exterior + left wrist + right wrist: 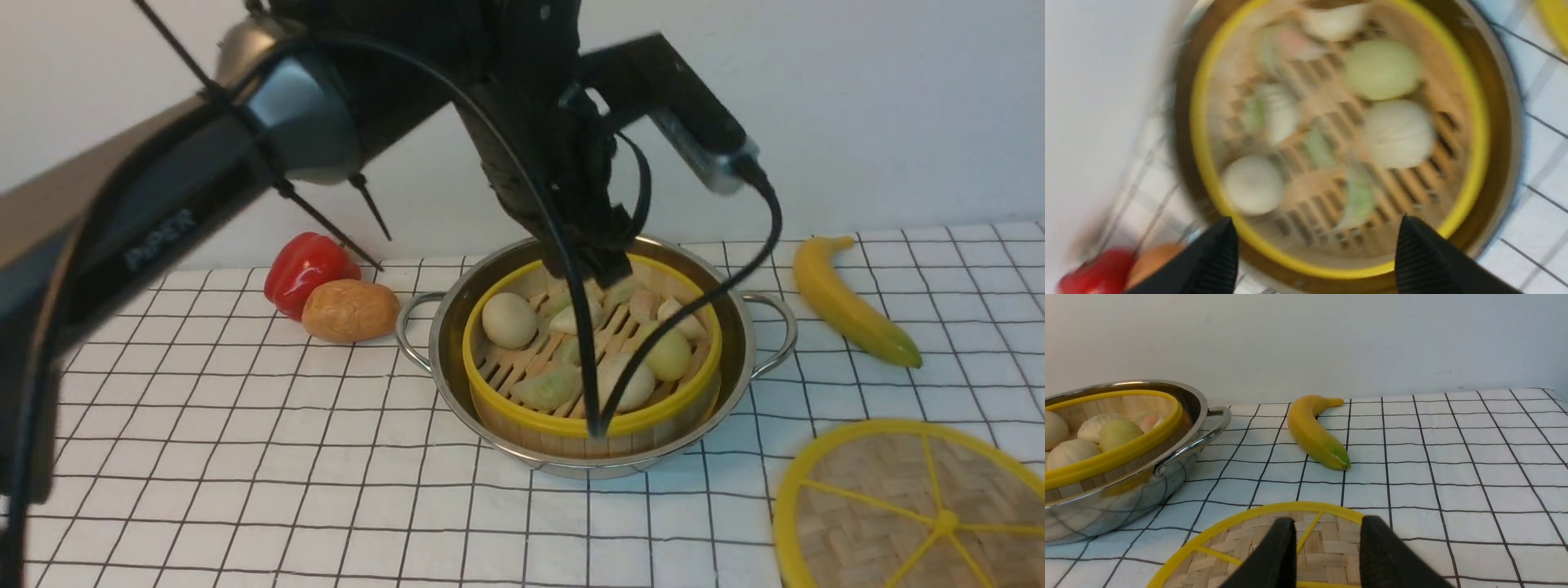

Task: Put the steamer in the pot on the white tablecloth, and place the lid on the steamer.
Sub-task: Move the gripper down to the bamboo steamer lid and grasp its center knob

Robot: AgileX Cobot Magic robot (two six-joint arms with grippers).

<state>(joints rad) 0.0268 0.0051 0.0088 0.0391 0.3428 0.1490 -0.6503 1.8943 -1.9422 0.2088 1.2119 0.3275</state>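
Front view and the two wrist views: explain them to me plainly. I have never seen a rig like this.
This is a robot with two arms, each ending in a two-fingered gripper. The front view looks forward from between the arms. Each wrist view comes from a camera on one arm.

On the white tablecloth stands the pot with the steamer inside, full of toy buns. The lid lies flat on the cloth, on the robot's right. A banana, a red pepper and a potato lie nearby.

The left gripper hangs open over the steamer, and the right gripper is open above the lid. Neither holds anything.
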